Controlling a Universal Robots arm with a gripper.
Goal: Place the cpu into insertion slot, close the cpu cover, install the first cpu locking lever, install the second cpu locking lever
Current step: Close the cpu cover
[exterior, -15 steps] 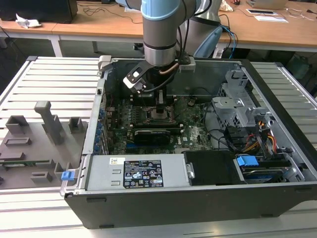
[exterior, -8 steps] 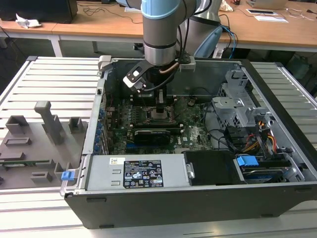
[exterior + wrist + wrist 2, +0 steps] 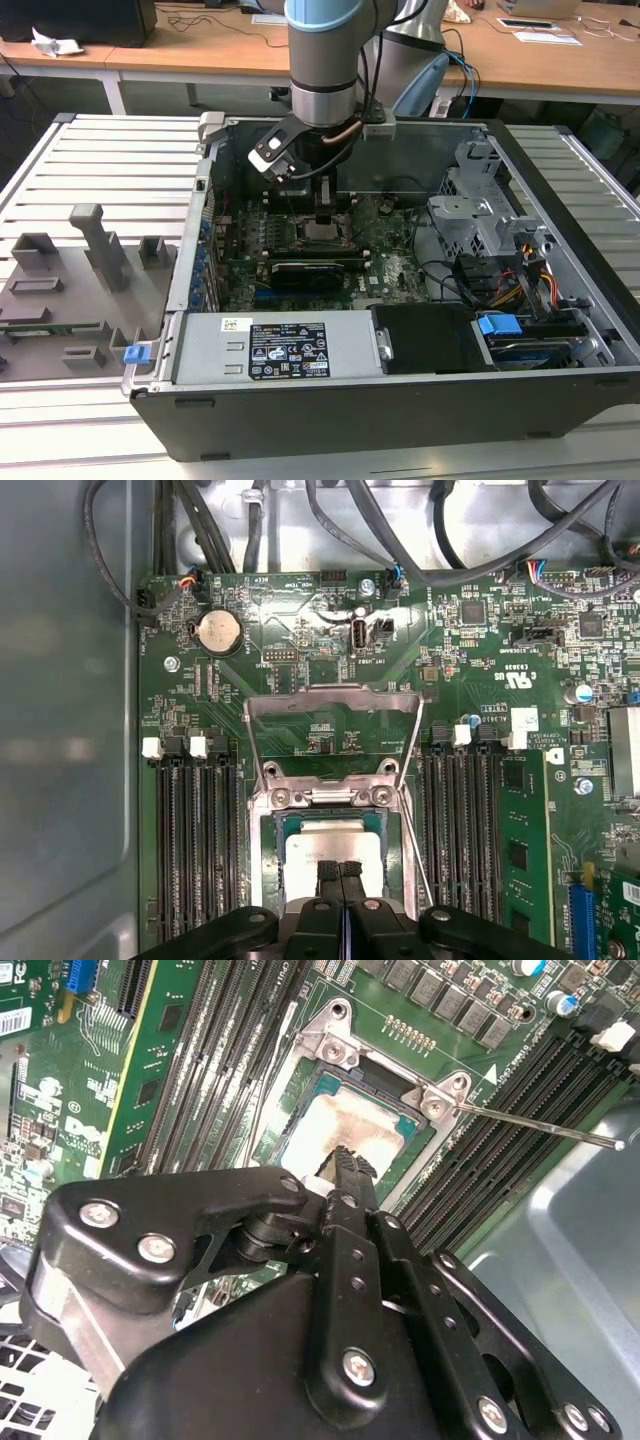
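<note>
On the motherboard (image 3: 480,680), cpu (image 3: 330,842) in its socket just beneath the closed gripper (image 3: 341,870), cpu cover (image 3: 330,694) open

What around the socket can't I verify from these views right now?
Near edge of the cpu: covered by the gripper in both wrist views.
Whether the shut jaws touch the cpu: hidden under their tips.
One end of the lever: runs behind the gripper in the first wrist view.
Socket, exterior view: too small, partly blocked by the arm.

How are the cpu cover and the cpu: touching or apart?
Apart. In the first wrist view the cpu cover stands swung open, clear of the cpu, which lies bare in the socket.
</note>
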